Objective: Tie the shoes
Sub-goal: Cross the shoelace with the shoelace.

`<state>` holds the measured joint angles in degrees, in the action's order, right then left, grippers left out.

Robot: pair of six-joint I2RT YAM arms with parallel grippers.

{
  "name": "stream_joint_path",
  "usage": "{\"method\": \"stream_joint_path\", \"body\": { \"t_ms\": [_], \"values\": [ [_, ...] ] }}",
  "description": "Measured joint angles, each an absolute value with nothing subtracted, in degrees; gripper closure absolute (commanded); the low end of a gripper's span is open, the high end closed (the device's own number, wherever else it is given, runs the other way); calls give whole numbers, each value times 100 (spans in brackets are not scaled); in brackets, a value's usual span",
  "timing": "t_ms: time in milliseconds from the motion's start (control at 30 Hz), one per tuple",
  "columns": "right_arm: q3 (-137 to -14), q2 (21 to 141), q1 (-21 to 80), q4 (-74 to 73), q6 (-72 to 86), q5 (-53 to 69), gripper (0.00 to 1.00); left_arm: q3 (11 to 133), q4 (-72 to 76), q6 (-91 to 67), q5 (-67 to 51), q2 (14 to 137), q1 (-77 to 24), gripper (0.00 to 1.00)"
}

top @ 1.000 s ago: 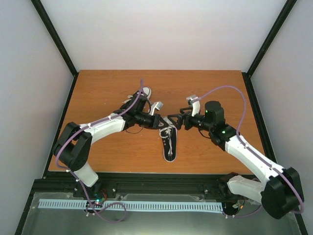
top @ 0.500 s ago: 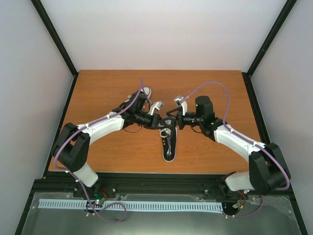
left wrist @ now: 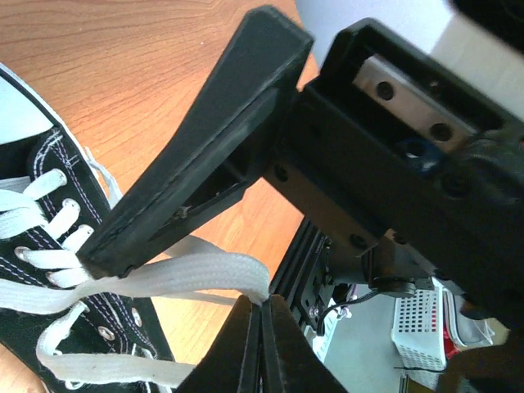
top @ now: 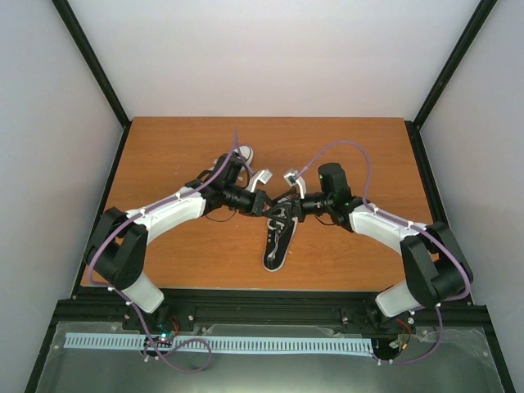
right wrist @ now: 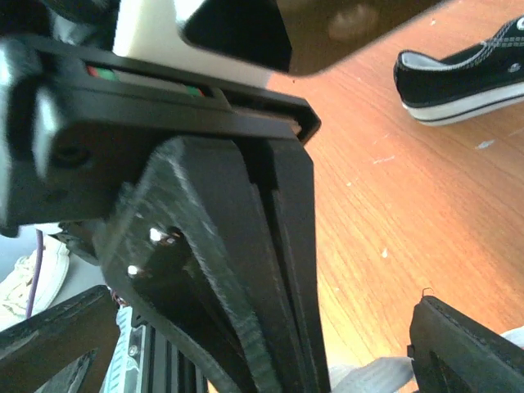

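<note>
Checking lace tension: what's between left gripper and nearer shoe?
A flat white lace, pinched in the shut left gripper, runs to the shoe; a finger of the open right gripper reaches in alongside. Left wrist view shows it.

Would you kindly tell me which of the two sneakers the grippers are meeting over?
The sneaker at mid-table, whose lace the left gripper pinches; the other sneaker lies farther back, behind the left arm.

No readable text, label, brand, number or sign anywhere in these views, neither on the shoes [top: 276,244] nor on the counter [top: 352,147].
</note>
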<state>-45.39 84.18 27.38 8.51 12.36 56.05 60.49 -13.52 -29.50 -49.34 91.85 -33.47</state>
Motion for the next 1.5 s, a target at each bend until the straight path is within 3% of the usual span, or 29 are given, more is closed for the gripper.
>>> {"method": "stream_joint_path", "body": {
  "t_ms": [200,533,900,1100,1500],
  "values": [
    [-4355,8630,2742,928,1243,5745,16,6049,-1402,-2910,-4930,9185,-3341,99],
    [-4093,8635,2749,969,1293,5745,18,6051,-1424,-2873,-4928,9190,-3332,99],
    [-3837,8576,2759,1096,1441,5710,46,6071,-1417,-2875,-4871,9247,-3332,99],
    [-3806,8576,2764,1212,1487,5590,52,6071,-1413,-2877,-4869,9260,-3330,99],
    [-3636,8545,2781,1339,1411,4523,35,6071,-1374,-2880,-4847,9262,-3321,99]
  ]
}}
